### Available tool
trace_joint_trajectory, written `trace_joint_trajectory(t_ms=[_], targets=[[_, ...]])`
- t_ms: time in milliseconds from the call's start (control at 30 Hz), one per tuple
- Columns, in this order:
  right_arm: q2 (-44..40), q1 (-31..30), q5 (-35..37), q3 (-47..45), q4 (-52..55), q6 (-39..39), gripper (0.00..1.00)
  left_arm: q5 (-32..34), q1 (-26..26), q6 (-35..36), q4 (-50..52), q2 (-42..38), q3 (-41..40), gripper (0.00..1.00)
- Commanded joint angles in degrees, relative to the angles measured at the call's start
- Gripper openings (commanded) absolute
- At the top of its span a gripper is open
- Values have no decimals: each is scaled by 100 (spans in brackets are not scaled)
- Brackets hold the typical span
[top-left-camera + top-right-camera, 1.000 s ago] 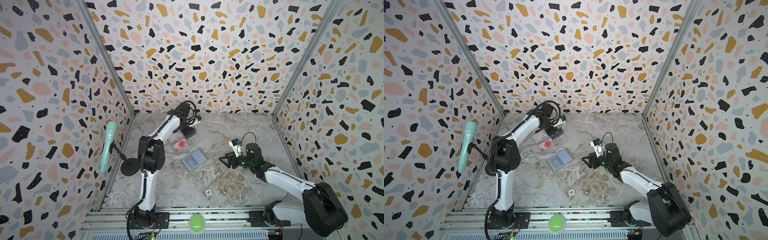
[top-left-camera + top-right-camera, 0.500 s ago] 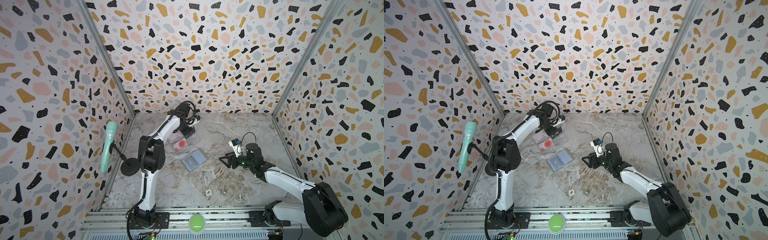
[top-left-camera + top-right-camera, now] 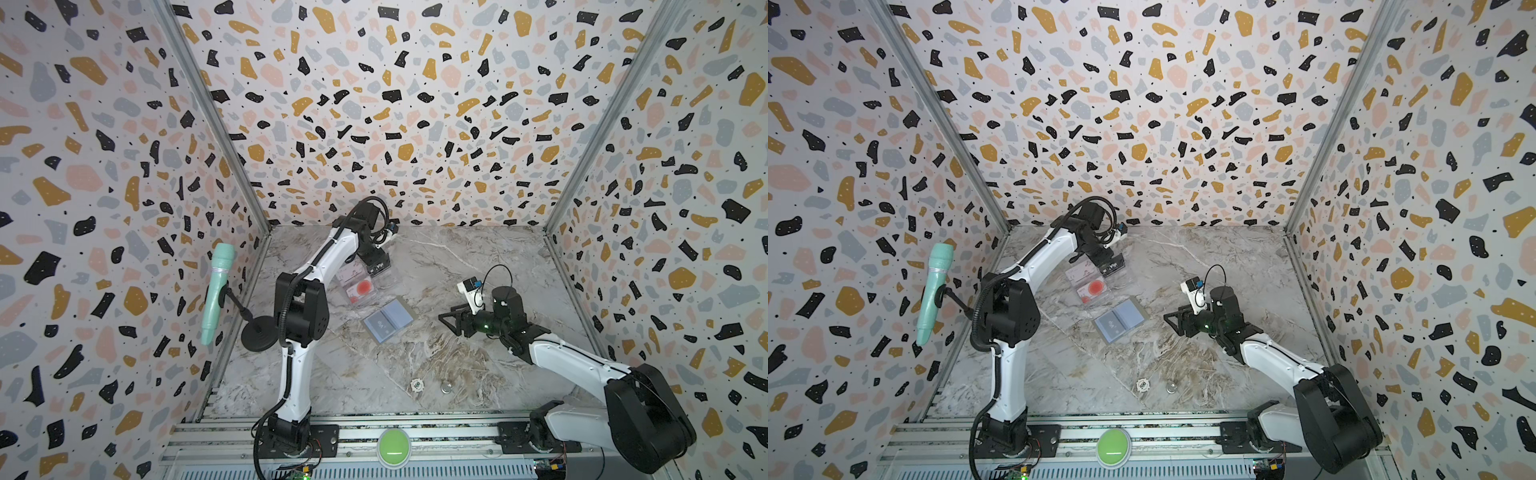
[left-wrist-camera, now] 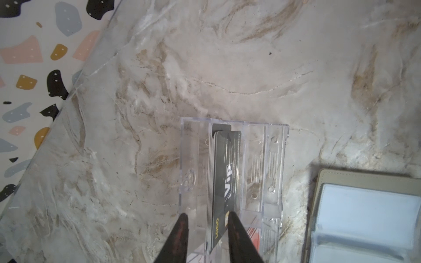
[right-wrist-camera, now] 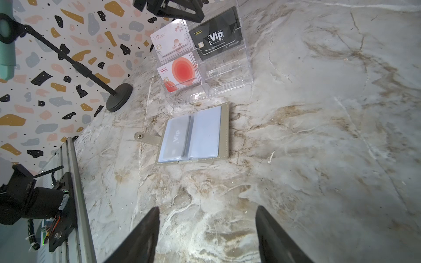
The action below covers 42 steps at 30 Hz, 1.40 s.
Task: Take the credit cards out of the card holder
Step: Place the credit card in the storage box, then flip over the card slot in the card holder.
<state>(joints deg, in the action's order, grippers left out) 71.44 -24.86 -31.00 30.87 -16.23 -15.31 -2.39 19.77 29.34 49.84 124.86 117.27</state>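
Over clear tray [image 4: 276, 159], left gripper [image 4: 206, 215]: jaws parted, straddling black VIP card [image 4: 224, 180] standing in slot, no squeeze visible. In tray too: red-circle card [image 5: 182, 70], pinkish card [image 5: 169, 39]. Beside tray, card holder [image 5: 205, 134] lies open on table [image 5: 319, 136], 1 sleeved card [image 5: 174, 136] inside. Nearby, right gripper [image 5: 207, 207] spread wide, empty.

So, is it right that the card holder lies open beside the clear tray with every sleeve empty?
Not quite: the card holder lies open beside the clear tray, but one sleeve holds a Vip card, as the right wrist view shows.
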Motion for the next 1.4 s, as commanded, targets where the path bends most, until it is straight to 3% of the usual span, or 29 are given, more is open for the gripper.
trace_joint_trajectory(t_ms=[0, 100, 200, 467, 600, 700, 967, 1167, 1367], targets=[[-80, 0, 106, 116, 150, 102, 67, 386, 4, -474, -40, -445, 294, 41], [-113, -35, 189, 156, 277, 189, 67, 426, 3, -756, 78, -727, 221, 42], [-92, -72, 251, 212, 374, 272, 68, 280, 1, -1152, -200, -1372, -490, 42], [206, -370, 598, 588, 724, 556, 67, -777, 47, -2512, -2336, -4035, -4274, 45], [428, -634, 926, 917, 1046, 721, 68, -1356, 171, -3433, -3650, -5153, -6183, 41], [648, -804, 1172, 1157, 1183, 740, 67, -1393, 327, -3992, -4319, -5699, -7275, 36], [1372, -1370, 1880, 1909, 1586, 780, 67, -1164, 475, -4984, -5470, -6351, -9069, 29], [2124, -1916, 2329, 2665, 2142, 1086, 68, -1194, 497, -5417, -6230, -6021, -9598, 17], [2860, -2382, 2588, 3325, 2380, 1127, 68, -801, 493, -5478, -6721, -5841, -9886, 15]])
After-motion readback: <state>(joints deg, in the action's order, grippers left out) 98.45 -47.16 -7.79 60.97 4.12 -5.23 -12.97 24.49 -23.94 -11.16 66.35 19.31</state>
